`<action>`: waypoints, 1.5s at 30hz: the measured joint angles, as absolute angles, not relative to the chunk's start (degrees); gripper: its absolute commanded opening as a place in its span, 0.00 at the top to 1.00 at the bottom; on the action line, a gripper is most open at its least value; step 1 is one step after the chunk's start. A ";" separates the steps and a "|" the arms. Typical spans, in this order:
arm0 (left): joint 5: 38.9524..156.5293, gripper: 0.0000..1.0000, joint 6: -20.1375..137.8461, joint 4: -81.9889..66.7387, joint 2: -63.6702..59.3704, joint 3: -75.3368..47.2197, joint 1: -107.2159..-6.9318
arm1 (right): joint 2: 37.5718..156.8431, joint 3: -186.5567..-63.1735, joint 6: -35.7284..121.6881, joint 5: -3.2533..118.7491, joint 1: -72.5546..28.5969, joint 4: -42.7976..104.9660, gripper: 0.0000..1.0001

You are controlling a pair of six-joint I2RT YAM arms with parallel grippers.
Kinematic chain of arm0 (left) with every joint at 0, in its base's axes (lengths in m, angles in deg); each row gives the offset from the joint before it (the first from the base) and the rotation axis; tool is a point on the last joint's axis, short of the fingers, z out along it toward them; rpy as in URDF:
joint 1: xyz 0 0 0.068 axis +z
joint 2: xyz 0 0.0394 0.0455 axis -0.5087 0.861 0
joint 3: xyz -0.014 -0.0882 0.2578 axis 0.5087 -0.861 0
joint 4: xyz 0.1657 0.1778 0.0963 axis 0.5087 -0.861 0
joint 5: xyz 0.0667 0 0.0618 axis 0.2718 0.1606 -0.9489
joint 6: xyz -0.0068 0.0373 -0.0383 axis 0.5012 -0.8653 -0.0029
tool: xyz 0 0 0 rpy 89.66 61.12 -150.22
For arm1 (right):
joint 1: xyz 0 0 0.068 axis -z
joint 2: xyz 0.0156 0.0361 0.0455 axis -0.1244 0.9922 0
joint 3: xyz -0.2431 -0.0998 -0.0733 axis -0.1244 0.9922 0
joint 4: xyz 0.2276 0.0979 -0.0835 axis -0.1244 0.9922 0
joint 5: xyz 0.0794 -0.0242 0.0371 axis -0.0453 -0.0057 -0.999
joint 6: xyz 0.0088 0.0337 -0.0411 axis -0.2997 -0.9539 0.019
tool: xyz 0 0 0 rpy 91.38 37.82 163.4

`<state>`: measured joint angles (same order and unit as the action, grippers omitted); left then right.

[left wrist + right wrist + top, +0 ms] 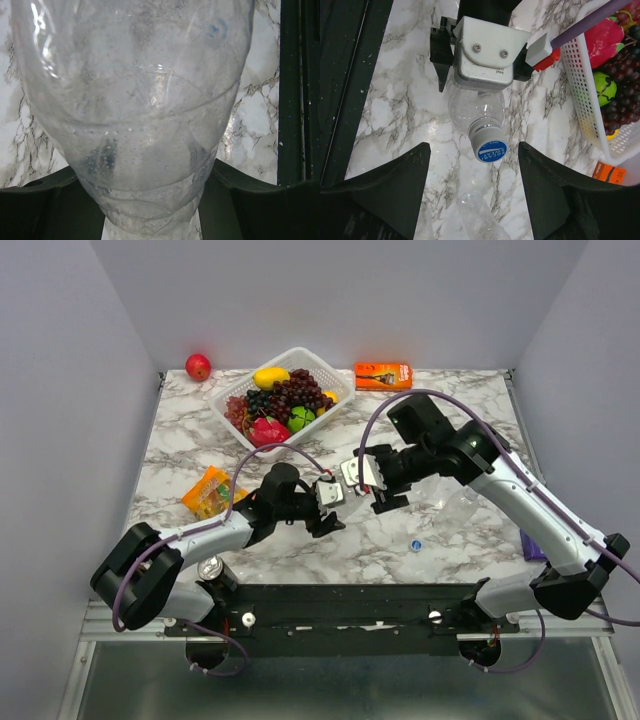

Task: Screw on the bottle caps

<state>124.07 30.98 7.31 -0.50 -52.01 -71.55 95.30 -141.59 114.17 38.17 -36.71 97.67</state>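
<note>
My left gripper (pixel 150 187) is shut on the body of a clear ribbed bottle (pixel 135 100) and holds it off the table, neck towards the right arm. In the right wrist view this bottle (pixel 476 107) has a blue cap (pixel 490 148) on its neck. My right gripper (pixel 474 146) is open, one finger on each side of the cap, not touching it. In the top view the two grippers, left (pixel 335 512) and right (pixel 383 498), face each other at the table's middle. A loose blue cap (pixel 415 545) lies on the marble. A second clear bottle (pixel 455 502) lies beside it, also in the right wrist view (pixel 480 215).
A white basket (pixel 232 390) of fruit stands at the back. A red apple (pixel 198 366) and an orange box (pixel 384 375) lie near the far edge. An orange snack packet (pixel 210 490) lies at the left. A silver can top (pixel 211 568) sits by the left base.
</note>
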 measured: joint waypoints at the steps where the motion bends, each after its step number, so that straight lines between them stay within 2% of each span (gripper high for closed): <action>1: 124.16 1.00 30.96 7.31 -0.50 -51.92 -71.55 | 95.52 -141.59 114.61 37.90 -36.71 97.73 0.21; 13: 125.40 1.00 31.42 6.83 -0.28 -50.98 -71.15 | 98.34 -141.52 115.75 37.73 -36.71 97.84 0.20; 31: 126.58 1.00 41.01 10.89 -0.06 -52.08 -69.69 | 100.83 -141.76 111.14 42.73 -36.60 96.05 0.18; 33: 126.65 1.00 42.00 11.29 -0.06 -52.32 -69.51 | 101.60 -141.87 110.70 43.30 -36.60 96.05 0.13; 36: 126.73 1.00 43.13 11.94 -0.06 -52.43 -69.21 | 102.49 -141.98 109.76 44.00 -36.60 96.14 0.12; 45: 126.73 1.00 44.64 14.70 -0.08 -53.61 -68.27 | 102.43 -142.09 107.90 45.68 -36.23 98.04 0.14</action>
